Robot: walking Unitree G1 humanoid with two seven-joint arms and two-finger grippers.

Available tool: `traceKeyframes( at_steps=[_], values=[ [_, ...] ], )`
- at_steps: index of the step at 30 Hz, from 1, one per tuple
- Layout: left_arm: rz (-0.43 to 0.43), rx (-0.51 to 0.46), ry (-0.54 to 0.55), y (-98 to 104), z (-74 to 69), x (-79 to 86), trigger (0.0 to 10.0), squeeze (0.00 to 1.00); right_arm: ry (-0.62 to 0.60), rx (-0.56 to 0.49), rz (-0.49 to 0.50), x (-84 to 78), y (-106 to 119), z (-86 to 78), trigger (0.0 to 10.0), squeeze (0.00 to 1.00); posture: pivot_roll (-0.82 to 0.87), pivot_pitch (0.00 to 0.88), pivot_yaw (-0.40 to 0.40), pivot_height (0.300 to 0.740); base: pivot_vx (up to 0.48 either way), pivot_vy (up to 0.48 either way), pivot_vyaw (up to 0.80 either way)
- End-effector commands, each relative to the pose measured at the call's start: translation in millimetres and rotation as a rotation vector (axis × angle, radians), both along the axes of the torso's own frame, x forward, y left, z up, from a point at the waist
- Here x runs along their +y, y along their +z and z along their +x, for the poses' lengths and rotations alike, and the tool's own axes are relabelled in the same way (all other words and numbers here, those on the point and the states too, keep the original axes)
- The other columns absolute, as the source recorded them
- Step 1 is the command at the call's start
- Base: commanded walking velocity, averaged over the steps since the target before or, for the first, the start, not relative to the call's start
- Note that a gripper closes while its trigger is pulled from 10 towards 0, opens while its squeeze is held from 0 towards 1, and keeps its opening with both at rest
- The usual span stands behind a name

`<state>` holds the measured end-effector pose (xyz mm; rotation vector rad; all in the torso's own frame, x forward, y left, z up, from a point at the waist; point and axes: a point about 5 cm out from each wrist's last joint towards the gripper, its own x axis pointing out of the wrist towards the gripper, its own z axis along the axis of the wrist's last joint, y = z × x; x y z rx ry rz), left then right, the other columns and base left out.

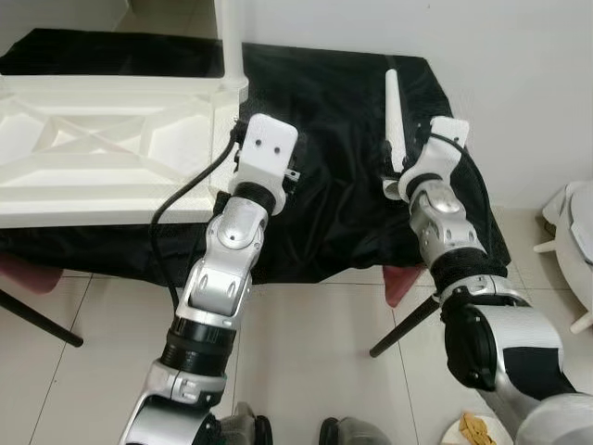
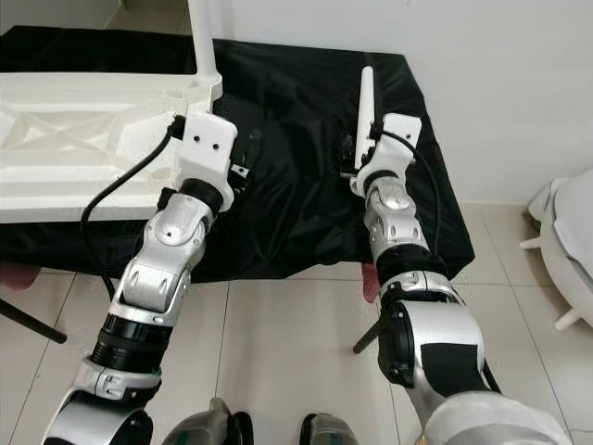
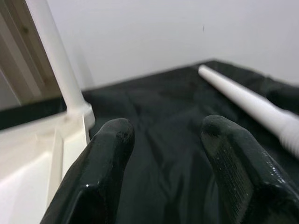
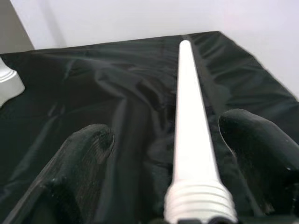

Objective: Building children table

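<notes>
The white tabletop point(image 1: 93, 148) lies upside down on the black cloth point(image 1: 334, 213). One white leg point(image 1: 232, 42) stands upright in its far right corner. A second, loose white leg point(image 1: 395, 120) lies on the cloth to the right, threaded end towards me. My right gripper point(image 4: 168, 133) is open, its fingers point(image 4: 88, 149) either side of that threaded end point(image 4: 198, 203) without closing on it. Just right of the tabletop's corner, my left gripper point(image 3: 166, 135) hovers low over the cloth, open and holding nothing.
The cloth-covered table ends at a white wall behind and to the right. Black table legs point(image 1: 403, 324) slant down to the tiled floor. A white piece of furniture point(image 1: 574, 232) stands on the floor at the far right.
</notes>
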<state>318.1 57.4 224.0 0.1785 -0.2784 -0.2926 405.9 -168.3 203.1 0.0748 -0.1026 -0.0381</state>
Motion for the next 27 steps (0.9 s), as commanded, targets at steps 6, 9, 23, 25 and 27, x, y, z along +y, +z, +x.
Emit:
traceKeyframes(
  at_steps=[6,9,23,25,27],
  values=[
    [0.016,0.031,0.007,-4.0,-10.9,1.0,10.0,0.00,-0.007,0.064,0.067,5.0,-11.9,1.2,10.0,0.00,0.12,0.153,-0.019,0.740,0.000,0.000,0.00],
    [0.018,0.042,0.010,-5.7,-12.8,1.5,10.0,0.00,-0.024,0.081,0.072,5.4,-15.9,0.9,10.0,0.00,0.12,0.155,-0.017,0.740,0.000,0.000,0.00],
    [0.025,0.055,0.014,-6.7,-17.5,4.1,10.0,0.00,-0.087,0.157,0.084,4.1,-31.0,-1.8,10.0,0.00,0.14,0.172,-0.014,0.740,0.000,0.000,0.00],
    [0.027,0.059,0.018,-7.2,-18.5,5.2,10.0,0.00,-0.105,0.177,0.087,4.3,-34.8,-2.7,10.0,0.00,0.14,0.182,-0.017,0.740,0.000,0.000,0.00],
    [0.027,0.065,0.022,-7.4,-19.7,5.9,10.0,0.00,-0.122,0.190,0.088,4.2,-37.5,-3.5,10.0,0.00,0.14,0.186,-0.020,0.740,0.000,0.000,0.00]
  ],
)
